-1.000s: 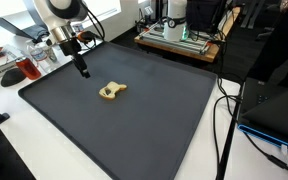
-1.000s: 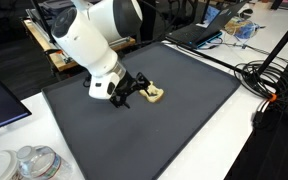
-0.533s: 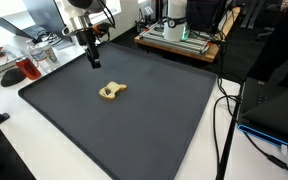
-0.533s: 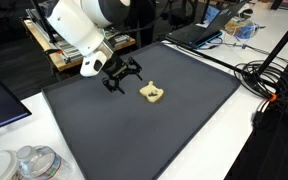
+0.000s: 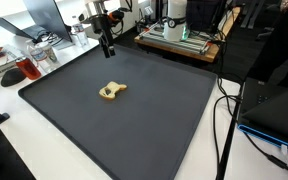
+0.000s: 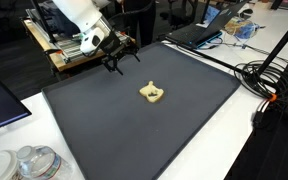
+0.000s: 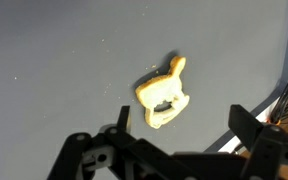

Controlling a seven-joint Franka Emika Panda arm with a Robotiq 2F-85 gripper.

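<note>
A small tan, toy-like object (image 5: 111,91) with a hole in it lies alone on the dark grey mat (image 5: 144,120). It also shows in the exterior view (image 6: 153,94) and in the wrist view (image 7: 165,92). My gripper (image 5: 106,46) hangs in the air above the far edge of the mat, well away from the object; in the exterior view (image 6: 119,62) its fingers are spread. In the wrist view the gripper (image 7: 180,120) is open and empty, with the object seen below between the fingers.
A laptop (image 5: 274,105) and cables (image 5: 224,120) lie beside the mat. A red-filled container (image 5: 26,68) stands on the white table. A shelf with equipment (image 5: 179,40) stands behind. Clear jars (image 6: 29,162) stand near the mat's corner.
My gripper has risen and moved away from the tan object toward the far edge of the mat. The object has stayed in place on the mat.
</note>
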